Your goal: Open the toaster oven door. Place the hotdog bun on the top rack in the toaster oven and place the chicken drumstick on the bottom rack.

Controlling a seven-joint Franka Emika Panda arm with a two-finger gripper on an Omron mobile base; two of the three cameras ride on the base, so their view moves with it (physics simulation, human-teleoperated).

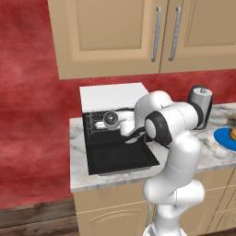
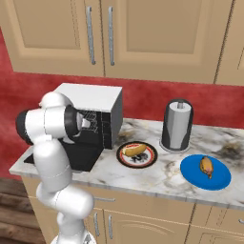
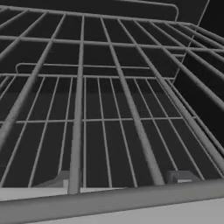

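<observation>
Inside the toaster oven (image 1: 113, 99), gripper (image 3: 120, 178) straddles a rack (image 3: 109, 109) bar, grip unclear

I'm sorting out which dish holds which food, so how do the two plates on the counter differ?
The blue plate is plain blue, while the black-rimmed plate has a red ring and a white centre with a dark design. The blue plate holds the chicken drumstick; the black-rimmed plate holds the hotdog bun. The black-rimmed plate lies nearer the toaster oven, the blue plate farther right. Both are round and lie flat.
</observation>
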